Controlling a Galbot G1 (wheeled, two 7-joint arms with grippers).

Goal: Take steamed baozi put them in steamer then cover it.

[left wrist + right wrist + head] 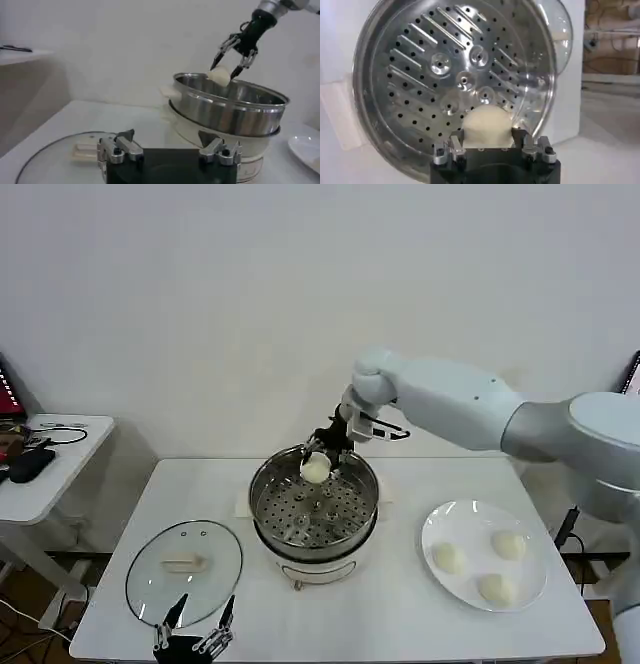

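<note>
Baozi [315, 470] is sitting between the fingers of the right tool [318, 458], which is gripping it just above the back rim of the steamer [315, 529]. Three more baozi [447, 558] are lying on the plate [440, 529] at the right. The left tool [192, 636], fingers spread wide, is hovering near the cover [184, 571] lying on the counter [400, 624].

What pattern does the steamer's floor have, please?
Shiny steel steamer floor, with round holes and slanted ridges; clearest in the right wrist view.
</note>
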